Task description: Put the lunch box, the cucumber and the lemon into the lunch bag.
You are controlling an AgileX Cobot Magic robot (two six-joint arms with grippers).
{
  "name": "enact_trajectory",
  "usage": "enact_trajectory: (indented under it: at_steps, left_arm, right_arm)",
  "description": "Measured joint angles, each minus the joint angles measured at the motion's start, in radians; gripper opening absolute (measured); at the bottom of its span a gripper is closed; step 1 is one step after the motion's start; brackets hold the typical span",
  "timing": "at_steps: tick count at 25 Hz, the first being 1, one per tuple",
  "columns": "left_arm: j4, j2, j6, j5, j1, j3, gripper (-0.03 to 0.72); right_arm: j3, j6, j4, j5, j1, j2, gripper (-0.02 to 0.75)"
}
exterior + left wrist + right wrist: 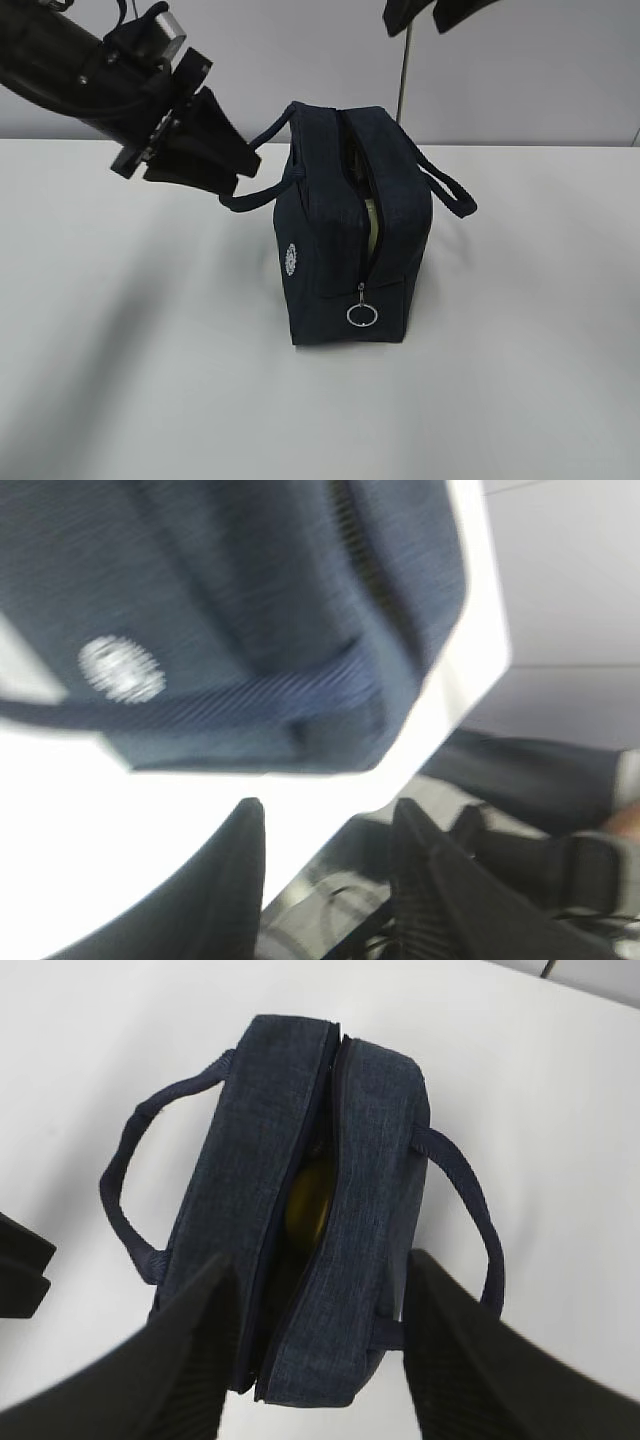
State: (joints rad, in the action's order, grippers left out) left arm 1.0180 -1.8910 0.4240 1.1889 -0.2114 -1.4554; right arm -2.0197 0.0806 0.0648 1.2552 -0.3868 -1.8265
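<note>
My left tool (240,170) is hanging apart and empty beside the lunch bag (340,230). My right tool (320,1350) is hovering over it, apart too, with the lemon (308,1208) peeking through the unzipped top.

This looks like a lab or test room, not a home. A plain white table (120,380) fills the scene and meets a bare pale grey wall (300,60) along its far edge. Black robot arms (70,60) reach in over it, and the left wrist view shows cables past the table's edge.

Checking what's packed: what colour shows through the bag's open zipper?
Yellow, inside the dark navy fabric lunch bag; right wrist view shows it best.
</note>
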Motion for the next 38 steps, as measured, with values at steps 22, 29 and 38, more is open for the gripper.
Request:
enact_trajectory:
  at_steps: [22,29,38]
  left_arm:
    - [-0.713,0.288,-0.398,0.040,-0.240,0.000,0.244]
    - [-0.712,0.330,-0.398,0.046,-0.251,0.000,0.293]
    - [-0.704,0.347,-0.409,0.049,-0.251,0.000,0.300]
  right_arm:
    - [0.654,-0.124,0.013,-0.190,-0.002,0.626,0.245]
    - [1.021,-0.377,0.208,-0.521,-0.002,0.885,0.245]
    - [1.282,-0.564,0.350,-0.645,-0.003,1.010,0.244]
